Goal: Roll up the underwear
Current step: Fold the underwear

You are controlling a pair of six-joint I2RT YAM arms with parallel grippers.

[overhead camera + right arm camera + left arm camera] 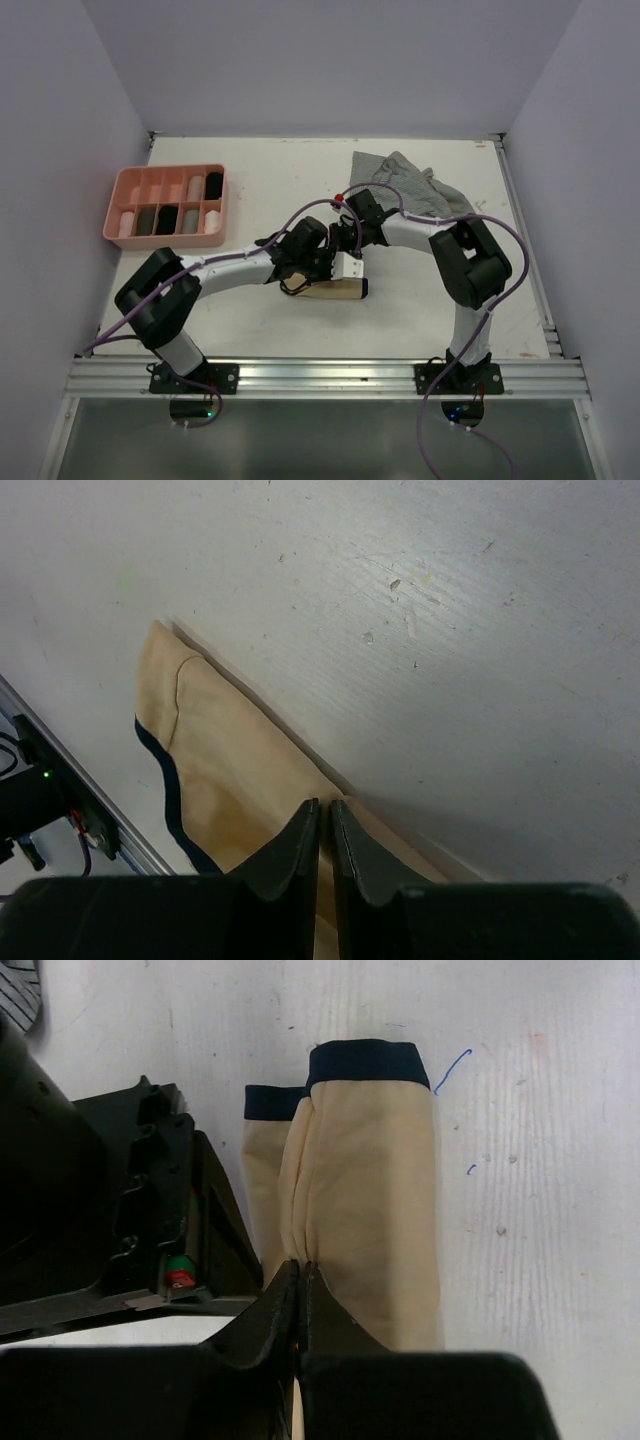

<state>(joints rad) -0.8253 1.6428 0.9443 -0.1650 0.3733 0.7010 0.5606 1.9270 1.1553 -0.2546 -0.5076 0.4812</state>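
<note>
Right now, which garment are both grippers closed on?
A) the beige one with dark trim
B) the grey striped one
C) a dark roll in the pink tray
A: the left gripper and the right gripper each pinch the beige underwear, its fabric showing between their fingers, while the grey striped pile lies apart, farther back.

Overhead view looks down; close wrist views share beige underwear (370,1220).
</note>
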